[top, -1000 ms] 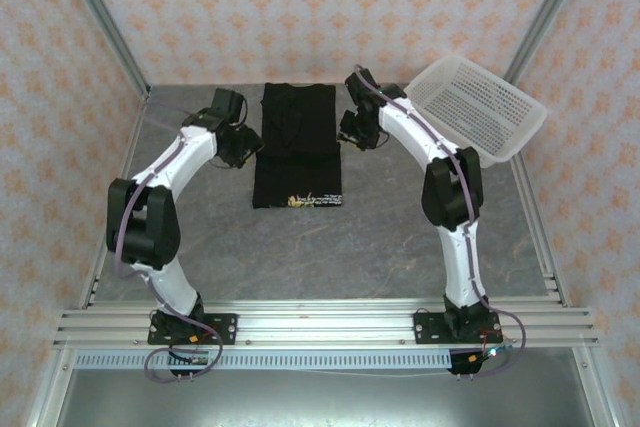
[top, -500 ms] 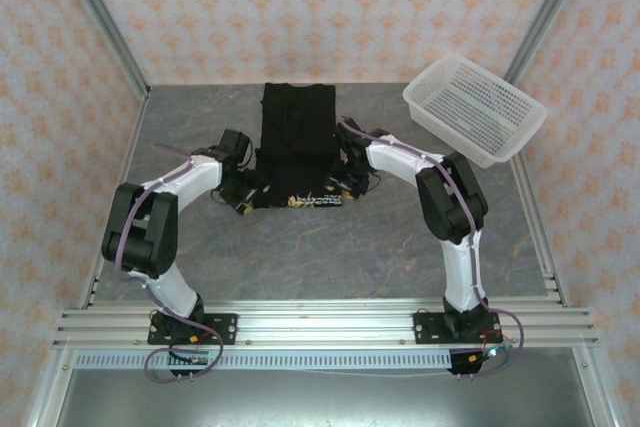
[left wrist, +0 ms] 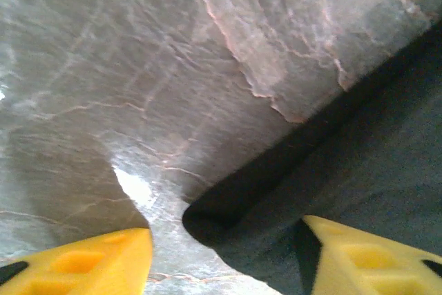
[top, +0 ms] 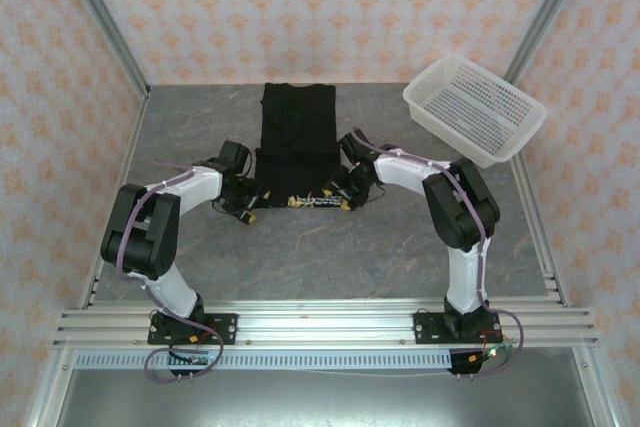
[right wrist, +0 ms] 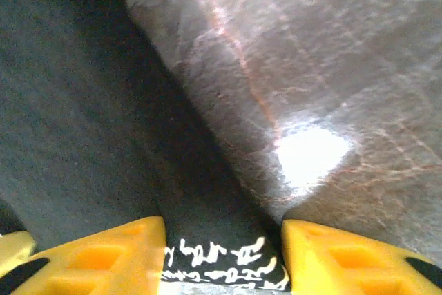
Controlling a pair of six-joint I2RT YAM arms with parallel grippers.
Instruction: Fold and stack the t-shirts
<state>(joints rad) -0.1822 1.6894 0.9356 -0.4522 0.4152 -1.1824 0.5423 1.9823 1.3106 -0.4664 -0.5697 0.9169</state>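
Left gripper has its fingers spread, straddling the near-left corner of the black t-shirt. Same deal on the right gripper: fingers apart around the white-script corner. The t-shirt lies flat, a long folded strip mid-table, with a white basket at the far right.

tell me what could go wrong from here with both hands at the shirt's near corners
1. The left hand stands open with only the near corner tip of the black cloth t-shirt between its yellow fingers; closing may pinch too little cloth and slip.
2. The right hand, open, straddles the corner with the white script; it might catch only the top layer, so the fold opens when lifted.
3. Both sit low over the grey marbled table and could scrape it.
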